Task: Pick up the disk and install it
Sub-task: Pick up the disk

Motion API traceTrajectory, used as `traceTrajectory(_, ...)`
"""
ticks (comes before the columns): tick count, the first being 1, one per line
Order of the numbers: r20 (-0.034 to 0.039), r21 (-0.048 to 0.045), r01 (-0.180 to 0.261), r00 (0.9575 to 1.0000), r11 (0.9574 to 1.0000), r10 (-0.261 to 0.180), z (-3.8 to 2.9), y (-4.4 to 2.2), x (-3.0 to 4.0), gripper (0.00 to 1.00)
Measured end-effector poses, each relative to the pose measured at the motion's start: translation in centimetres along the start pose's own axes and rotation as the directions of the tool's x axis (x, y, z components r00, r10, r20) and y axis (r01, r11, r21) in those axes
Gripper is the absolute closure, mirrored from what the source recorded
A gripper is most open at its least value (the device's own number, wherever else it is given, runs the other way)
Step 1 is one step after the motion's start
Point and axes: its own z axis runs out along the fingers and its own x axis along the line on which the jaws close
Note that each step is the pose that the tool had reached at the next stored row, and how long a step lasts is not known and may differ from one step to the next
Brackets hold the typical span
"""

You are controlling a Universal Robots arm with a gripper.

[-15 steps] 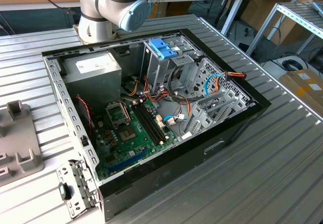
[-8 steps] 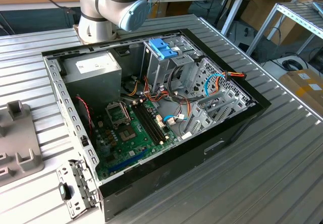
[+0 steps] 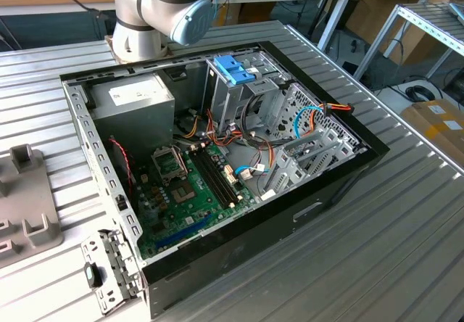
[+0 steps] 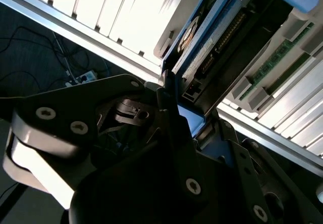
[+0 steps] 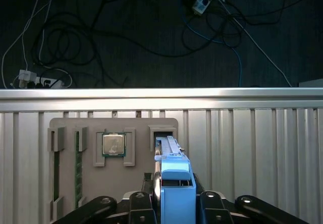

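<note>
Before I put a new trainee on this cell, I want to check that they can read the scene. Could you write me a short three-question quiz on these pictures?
1. True or false: in the first wrist view, the disk stands on edge between the fingers of the gripper.
2. In the first wrist view, what lies in the fixture plate next to the disk? A. a processor chip B. a fan C. a screwdriver
3. Fill in: in the exterior view, the upright drive cage inside the open computer case has a ____ handle piece on top.

Key: 1 true; 2 A; 3 blue.
</note>
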Motion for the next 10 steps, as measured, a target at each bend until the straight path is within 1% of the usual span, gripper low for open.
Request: traceTrajectory(10, 0.0, 0.0, 0.0, 1.0, 1.0, 0.0, -0.58, 0.02, -0.03, 0.63)
